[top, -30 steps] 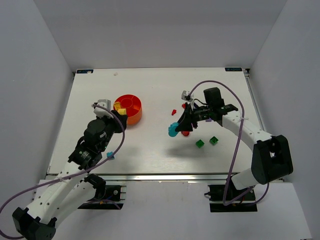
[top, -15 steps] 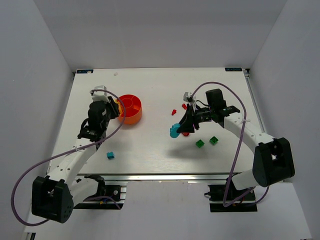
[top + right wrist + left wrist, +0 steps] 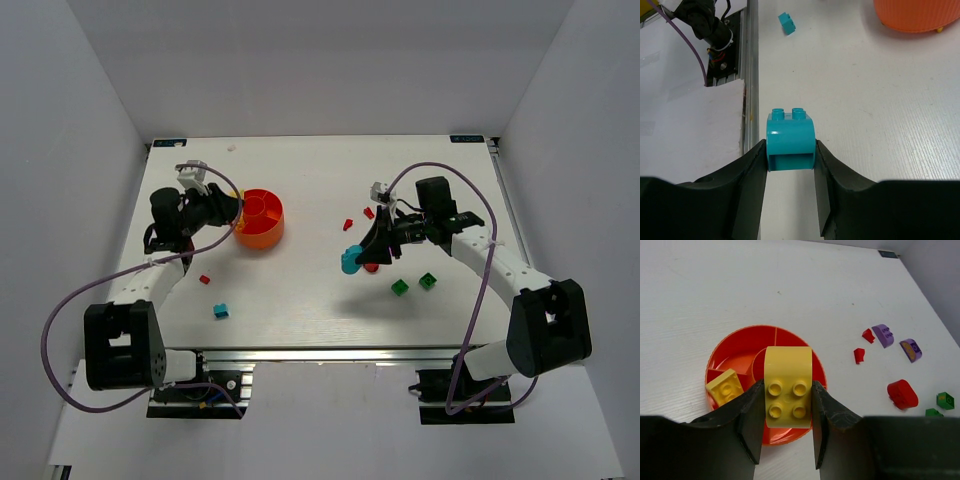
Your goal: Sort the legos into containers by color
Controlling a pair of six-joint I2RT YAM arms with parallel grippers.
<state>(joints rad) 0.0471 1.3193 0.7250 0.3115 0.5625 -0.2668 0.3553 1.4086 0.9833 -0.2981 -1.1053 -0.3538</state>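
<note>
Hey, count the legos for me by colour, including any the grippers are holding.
Red legos: 4
Yellow legos: 2, one in the left gripper
Teal legos: 2, one in the right gripper
Green legos: 2
Purple legos: 2
Total: 12

White arms [image 3: 497, 265], black joints [image 3: 545, 325], purple cables [image 3: 435, 164]

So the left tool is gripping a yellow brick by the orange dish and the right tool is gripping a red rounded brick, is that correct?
Not quite: the right wrist view shows the right tool gripping a teal rounded brick, not red. The left tool grips a yellow brick by the orange dish.
</note>
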